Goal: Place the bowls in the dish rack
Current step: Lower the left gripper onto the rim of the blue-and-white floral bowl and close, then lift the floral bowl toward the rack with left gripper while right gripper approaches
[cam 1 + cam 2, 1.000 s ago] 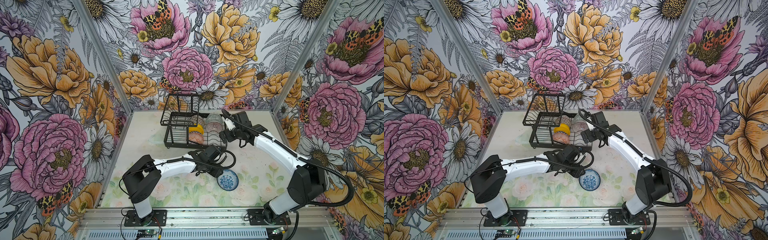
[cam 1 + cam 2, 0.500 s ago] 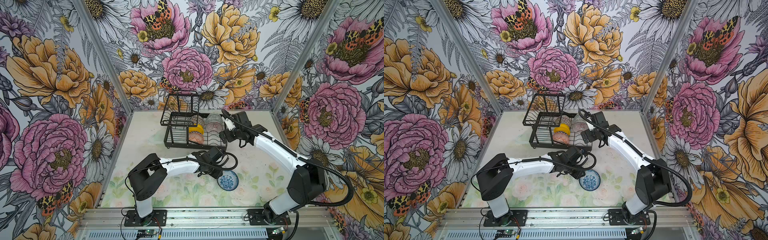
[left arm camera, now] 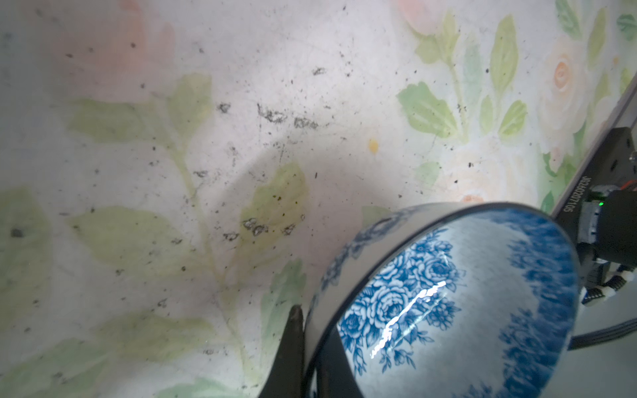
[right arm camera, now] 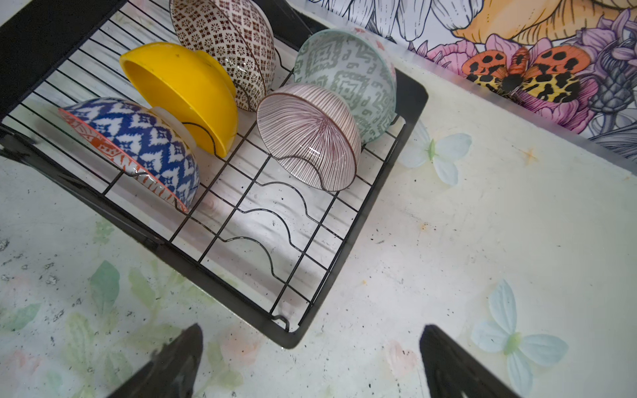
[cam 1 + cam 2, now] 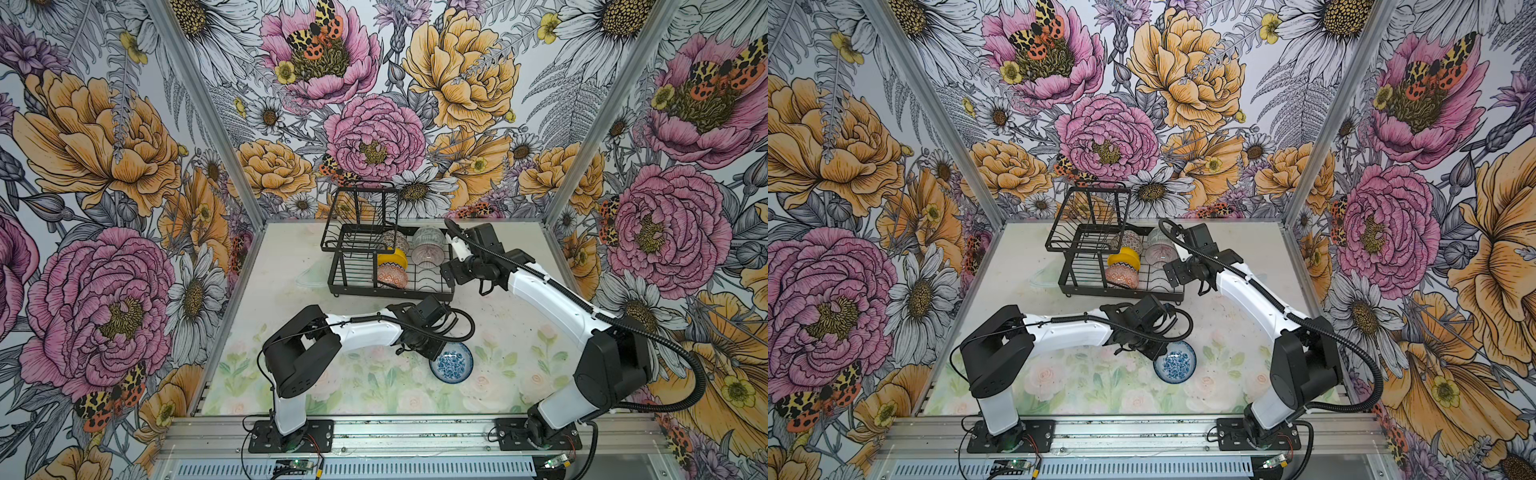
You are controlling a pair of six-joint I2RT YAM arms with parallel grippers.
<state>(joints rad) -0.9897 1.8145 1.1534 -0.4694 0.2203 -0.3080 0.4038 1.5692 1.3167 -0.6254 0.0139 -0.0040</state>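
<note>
Between the left gripper's jaws: a white bowl, blue roses. Beyond the right gripper's jaws: black rack, yellow bowl.

Loose bowl on table, at tip of left claw: one finger outside its wall, the other inside, rim between. Rack behind that claw, farther back on table. Right claw just beside rack's right end, near corner ahead of it. Racked bowls on edge in the base beyond, three in one row, two alongside.
</note>
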